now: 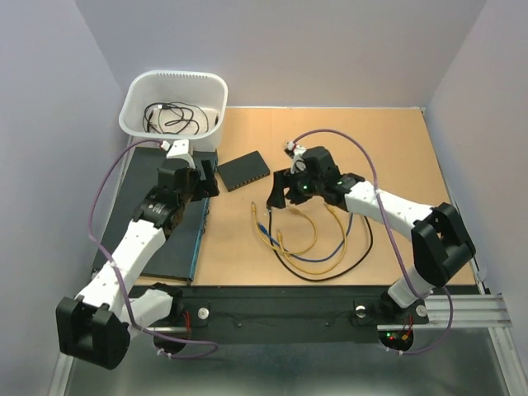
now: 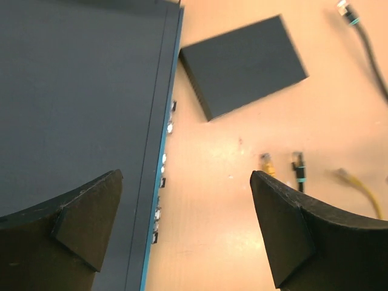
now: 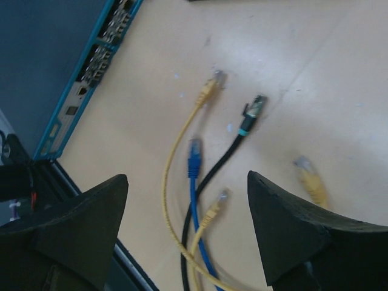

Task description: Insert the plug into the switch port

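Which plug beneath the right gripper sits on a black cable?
The teal-collared plug; the others are one blue plug and yellow plugs.

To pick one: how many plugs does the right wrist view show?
5: upper yellow plug, black plug alongside, central blue plug, lower yellow plug, right yellow plug; others possibly hidden.

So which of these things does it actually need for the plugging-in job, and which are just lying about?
Needed: small black switch box; loose cables on the table, one plug of theirs, which I cannot tell.
Lying about: white basket holding black cords; big dark blue-edged unit.
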Controlling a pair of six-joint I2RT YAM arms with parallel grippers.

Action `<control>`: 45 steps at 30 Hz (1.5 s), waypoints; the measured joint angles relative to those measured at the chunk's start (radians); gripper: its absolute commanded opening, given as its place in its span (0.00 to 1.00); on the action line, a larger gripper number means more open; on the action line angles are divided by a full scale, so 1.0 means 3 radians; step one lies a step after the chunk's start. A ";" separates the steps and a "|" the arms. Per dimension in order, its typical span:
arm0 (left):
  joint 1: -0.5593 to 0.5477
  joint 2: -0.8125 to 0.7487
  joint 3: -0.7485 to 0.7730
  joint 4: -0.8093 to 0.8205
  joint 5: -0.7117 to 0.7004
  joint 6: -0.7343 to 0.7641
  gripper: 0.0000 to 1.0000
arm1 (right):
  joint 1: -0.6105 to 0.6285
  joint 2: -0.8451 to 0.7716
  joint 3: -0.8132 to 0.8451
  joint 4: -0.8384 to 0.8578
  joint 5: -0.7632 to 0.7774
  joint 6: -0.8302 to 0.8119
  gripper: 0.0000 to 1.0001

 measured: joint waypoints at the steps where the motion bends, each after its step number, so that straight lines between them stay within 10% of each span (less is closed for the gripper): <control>1: 0.0000 -0.0081 0.0005 0.0005 0.0019 0.0000 0.99 | 0.0070 0.0017 0.0000 0.0010 0.0011 0.0020 0.82; 24: 0.0034 -0.0968 0.0037 0.0017 0.0207 -0.0029 0.99 | 0.0720 0.1183 0.0338 0.0455 0.0921 0.0638 0.59; 36: 0.0034 -0.1008 0.0036 0.0017 0.0196 -0.0036 0.99 | 0.0726 0.1294 0.0399 0.0498 0.0895 0.0676 0.02; 45: 0.0036 -0.0959 -0.0270 0.0514 0.0947 -0.0291 0.96 | 0.0726 0.0905 0.0046 0.0534 0.0881 0.0579 0.00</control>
